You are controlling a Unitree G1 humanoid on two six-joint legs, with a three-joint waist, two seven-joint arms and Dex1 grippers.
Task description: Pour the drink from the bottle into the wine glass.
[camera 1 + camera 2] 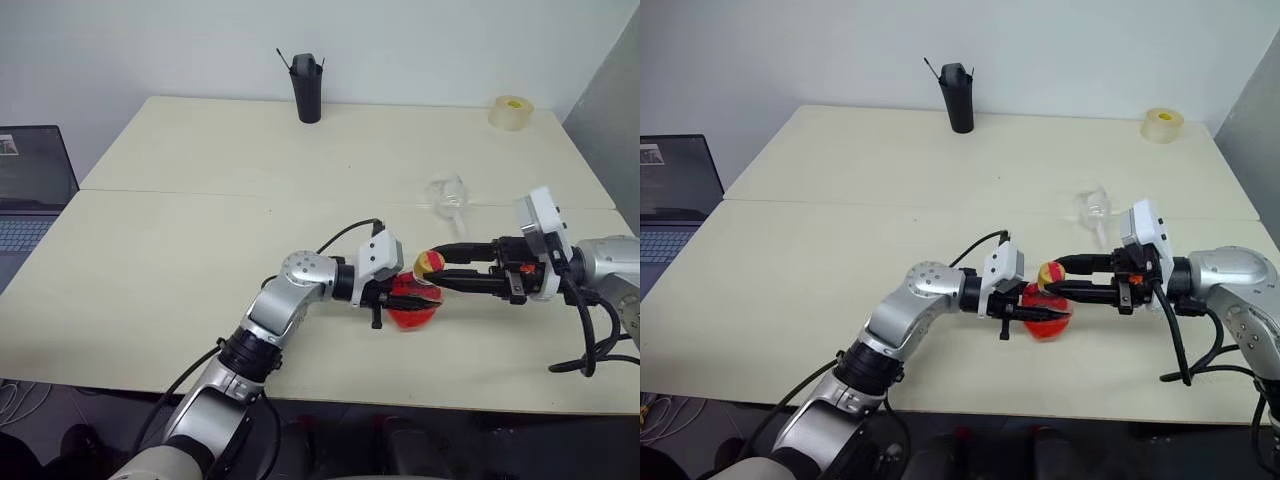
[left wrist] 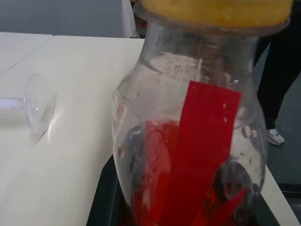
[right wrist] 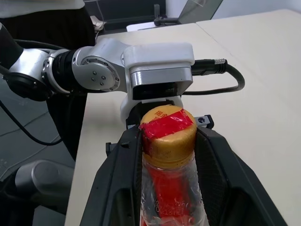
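The left gripper is clenched on the body of the bottle, red drink inside; the right gripper closes around its cap; the wine glass lies on the table beyond the right gripper.

clear glossy plastic bottle, matt pale table, clear wine glass

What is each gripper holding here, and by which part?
The left gripper clamps the bottle around its rounded body. The right gripper has a finger on each side of the cap; it grips the cap.
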